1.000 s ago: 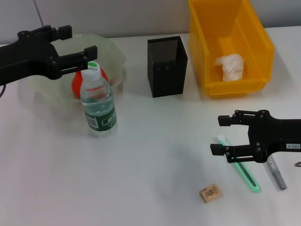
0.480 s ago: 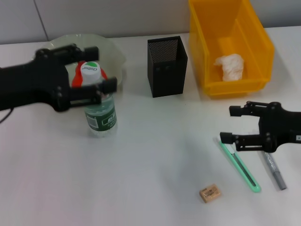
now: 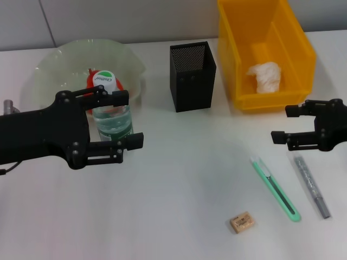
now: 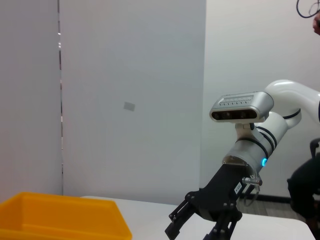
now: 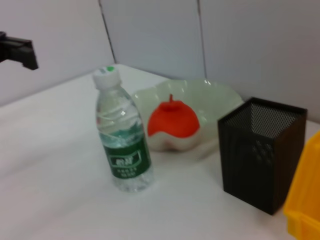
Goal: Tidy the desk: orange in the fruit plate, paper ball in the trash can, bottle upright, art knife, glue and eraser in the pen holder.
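The bottle (image 3: 108, 120) stands upright in front of the fruit plate (image 3: 59, 65), partly hidden by my left arm. My left gripper (image 3: 134, 119) is open and empty, just in front of the bottle. The orange (image 5: 172, 120) lies in the plate (image 5: 215, 97). The paper ball (image 3: 265, 76) lies in the trash can (image 3: 233, 49). The pen holder (image 3: 192, 76) stands at mid-back. The green art knife (image 3: 275, 188), the grey glue stick (image 3: 310, 186) and the eraser (image 3: 241, 222) lie on the table at front right. My right gripper (image 3: 284, 123) is open and empty, beyond the knife and glue.
The right wrist view shows the bottle (image 5: 122, 145), the pen holder (image 5: 260, 150) and an edge of the trash can (image 5: 305, 200). The left wrist view shows the right arm's gripper (image 4: 200, 225) and the trash can (image 4: 60, 217). A wall stands behind the table.
My left gripper has come from beside the bottle cap toward the front and right, still open. My right gripper has moved off the art knife to the right and back. The bottle has not moved.
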Controlling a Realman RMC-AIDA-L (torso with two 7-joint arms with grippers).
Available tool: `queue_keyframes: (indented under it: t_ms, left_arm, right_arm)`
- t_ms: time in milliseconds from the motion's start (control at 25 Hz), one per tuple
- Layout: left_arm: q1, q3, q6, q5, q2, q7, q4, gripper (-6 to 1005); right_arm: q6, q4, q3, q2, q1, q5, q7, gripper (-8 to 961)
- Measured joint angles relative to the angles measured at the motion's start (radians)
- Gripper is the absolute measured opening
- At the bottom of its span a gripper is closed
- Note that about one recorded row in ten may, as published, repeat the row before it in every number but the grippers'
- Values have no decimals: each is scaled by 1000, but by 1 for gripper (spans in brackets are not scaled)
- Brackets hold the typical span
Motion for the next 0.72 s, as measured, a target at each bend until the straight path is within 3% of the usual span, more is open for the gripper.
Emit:
queue_keyframes:
  t_ms: [200, 720]
  left_arm:
    - [-25, -7, 2, 1, 0, 50, -88, 810]
    - [-15, 63, -13, 8, -4, 188, -158, 810]
  right_arm:
    - [-46, -102, -3, 2, 60, -139, 122, 820]
    - [-144, -190, -10, -6, 238, -389, 355, 821]
